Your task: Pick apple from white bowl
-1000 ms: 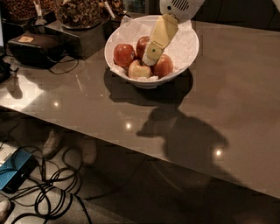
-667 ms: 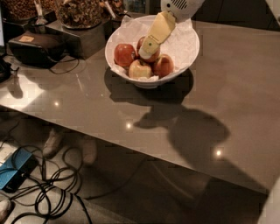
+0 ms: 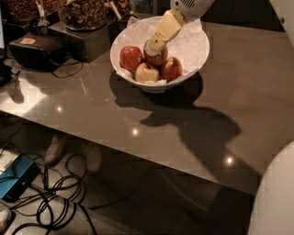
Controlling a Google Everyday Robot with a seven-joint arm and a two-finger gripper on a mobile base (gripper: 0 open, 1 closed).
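The white bowl [image 3: 190,48] lined with crinkled white paper stands on the brown table toward the back. It holds several apples: a red one on the left [image 3: 130,56], a yellow-red one in front [image 3: 147,72], a red one on the right [image 3: 172,69] and one at the back middle [image 3: 158,57]. My gripper [image 3: 152,47] reaches down from the top of the view into the bowl. Its cream tip rests at the top of the back middle apple and hides part of it.
Dark glass jars of nuts [image 3: 82,11] stand on a black block at the back left. A black device [image 3: 36,49] with cables lies at the far left. The table's front edge [image 3: 138,151] runs diagonally; cables and a blue box [image 3: 16,179] lie on the floor.
My gripper has shifted slightly left and back inside the bowl, from between the apples onto the back middle apple. The apples and bowl have not moved.
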